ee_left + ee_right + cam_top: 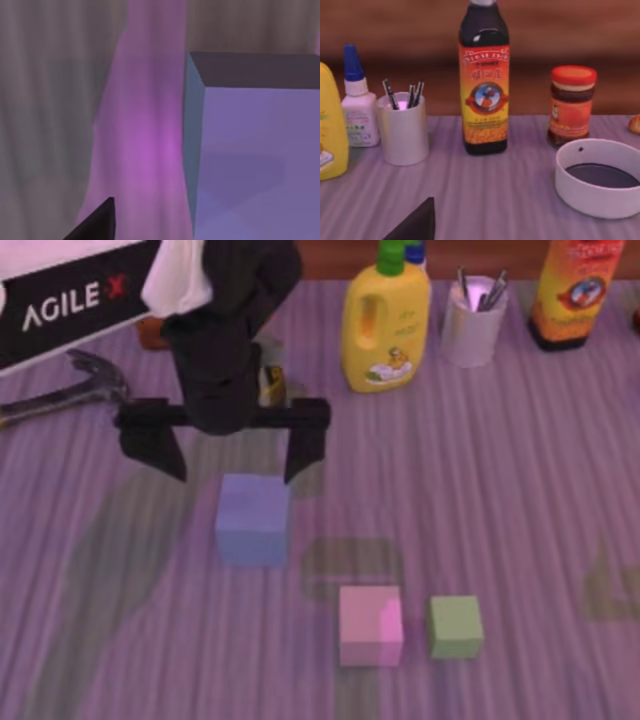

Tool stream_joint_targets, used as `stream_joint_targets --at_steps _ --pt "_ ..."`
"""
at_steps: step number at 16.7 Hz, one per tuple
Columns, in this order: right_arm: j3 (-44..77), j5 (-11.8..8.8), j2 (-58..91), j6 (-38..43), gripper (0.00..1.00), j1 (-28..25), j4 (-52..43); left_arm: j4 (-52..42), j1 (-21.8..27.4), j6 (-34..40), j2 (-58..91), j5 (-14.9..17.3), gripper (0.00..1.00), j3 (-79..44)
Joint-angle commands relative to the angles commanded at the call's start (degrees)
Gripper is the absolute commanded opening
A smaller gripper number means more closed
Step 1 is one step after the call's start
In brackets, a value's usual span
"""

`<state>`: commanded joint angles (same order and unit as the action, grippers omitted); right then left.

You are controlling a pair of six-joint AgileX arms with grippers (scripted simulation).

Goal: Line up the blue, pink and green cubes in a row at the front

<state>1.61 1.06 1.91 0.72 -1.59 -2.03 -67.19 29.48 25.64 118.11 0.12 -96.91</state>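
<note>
The blue cube [253, 518] sits left of centre, and it fills much of the left wrist view [250, 165]. My left gripper [232, 456] hangs just behind it and is open wide, with its fingers [303, 454] spread farther apart than the cube is wide and nothing between them. One dark fingertip [97, 225] shows beside the cube. Near the front, the pink cube [370, 625] and the smaller green cube [456, 627] stand side by side with a small gap. My right arm is out of the top view. Its wrist view shows one fingertip [417, 225] over bare table, so it is open.
At the back stand a yellow bottle [385, 325], a white cup of pens [474, 318] and a dark sauce bottle [580, 290]. A hammer [60, 395] lies at the back left. The right wrist view also shows a red-lidded jar [571, 105] and a white bowl [600, 177].
</note>
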Motion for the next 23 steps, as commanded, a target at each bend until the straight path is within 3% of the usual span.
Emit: stream_joint_targets --at_steps 3,9,16,21,23 --pt "-1.6 -1.1 -1.9 -0.7 1.00 1.0 2.0 -1.4 0.7 0.6 2.7 0.0 1.00 -2.5" --pt "-1.6 -1.1 -1.9 -0.7 1.00 1.0 2.0 -0.4 0.5 0.5 3.0 0.0 1.00 -1.7" --pt "-1.6 -1.1 -1.9 -0.7 1.00 1.0 2.0 14.7 0.6 0.4 7.8 0.1 1.00 8.2" --pt "-1.6 -1.1 -1.9 -0.7 1.00 1.0 2.0 16.4 0.6 0.4 8.6 0.1 1.00 9.4" --pt "-1.6 -1.1 -1.9 -0.7 1.00 1.0 2.0 16.4 0.6 0.4 8.6 0.1 0.85 9.4"
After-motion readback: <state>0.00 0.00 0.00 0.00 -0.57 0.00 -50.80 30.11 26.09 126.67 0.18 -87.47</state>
